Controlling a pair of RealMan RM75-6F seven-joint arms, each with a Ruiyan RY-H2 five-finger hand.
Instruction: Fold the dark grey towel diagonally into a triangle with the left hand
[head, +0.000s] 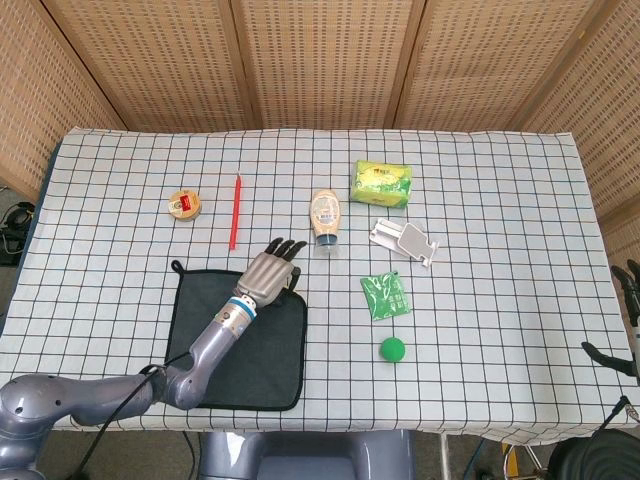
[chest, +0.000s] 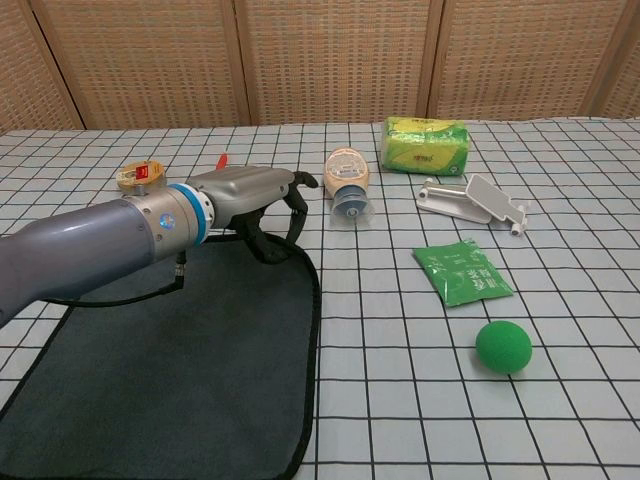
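Note:
The dark grey towel (head: 265, 350) (chest: 180, 370) lies unfolded at the near left of the table. My left hand (head: 272, 268) (chest: 255, 195) holds and lifts its far right corner, palm down. The fingers curl down to the corner's edge. The forearm crosses the towel diagonally. My right hand (head: 632, 290) shows only at the far right edge of the head view, off the table, with its fingers apart and nothing in them.
A squeeze bottle (head: 324, 215) (chest: 347, 180) lies just beyond the left hand. A red pen (head: 236, 212) and a tape roll (head: 185, 205) sit further left. To the right are a green tissue pack (head: 384, 182), a white stand (head: 405, 242), a green sachet (head: 386, 296) and a green ball (head: 392, 349).

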